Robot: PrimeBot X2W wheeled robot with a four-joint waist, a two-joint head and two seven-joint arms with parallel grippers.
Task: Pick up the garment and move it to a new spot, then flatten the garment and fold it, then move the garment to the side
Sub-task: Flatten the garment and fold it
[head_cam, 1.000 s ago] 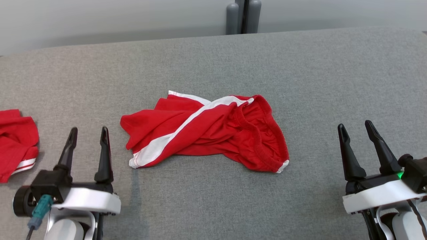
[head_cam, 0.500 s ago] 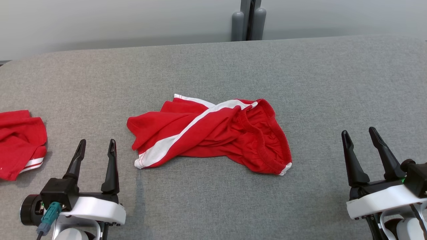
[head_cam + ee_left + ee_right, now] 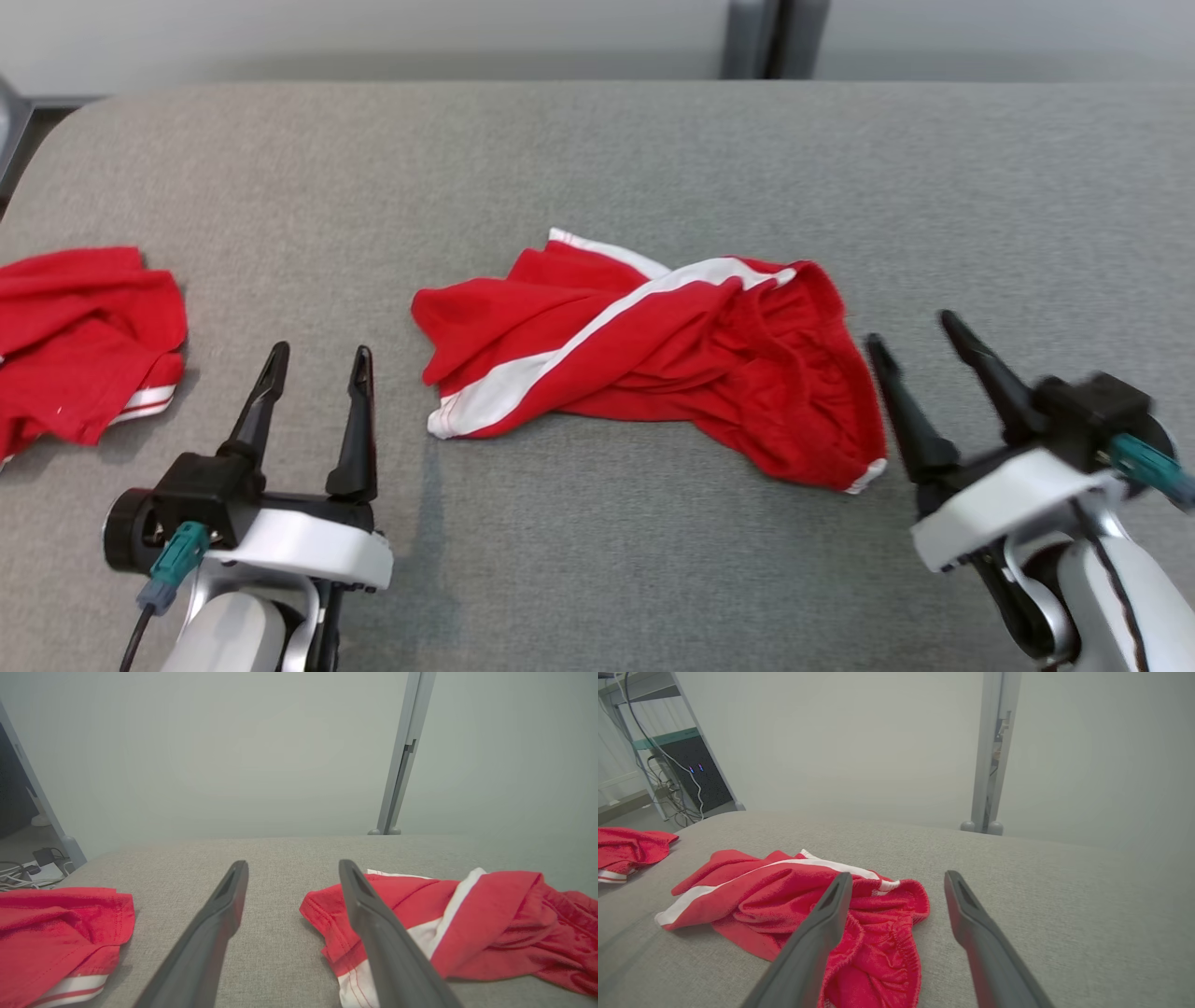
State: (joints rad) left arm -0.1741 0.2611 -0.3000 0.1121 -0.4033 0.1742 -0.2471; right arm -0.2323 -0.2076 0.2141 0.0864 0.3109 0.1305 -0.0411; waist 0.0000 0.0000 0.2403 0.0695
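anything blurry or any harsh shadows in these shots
Head view: the right gripper is motion-blurred and the left gripper is sharp; the light is even, with only a soft shadow under the red shorts. Both wrist views: flat light, no glare, cloth in focus.

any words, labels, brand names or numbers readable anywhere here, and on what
None: no text can be read in these views.
The red garment shows only a white stripe, no logo or tag.
The second red garment shows only white bands.
The left gripper and right gripper bear no legible marks.
The dark cabinet shows small lights; any label is too small to read.
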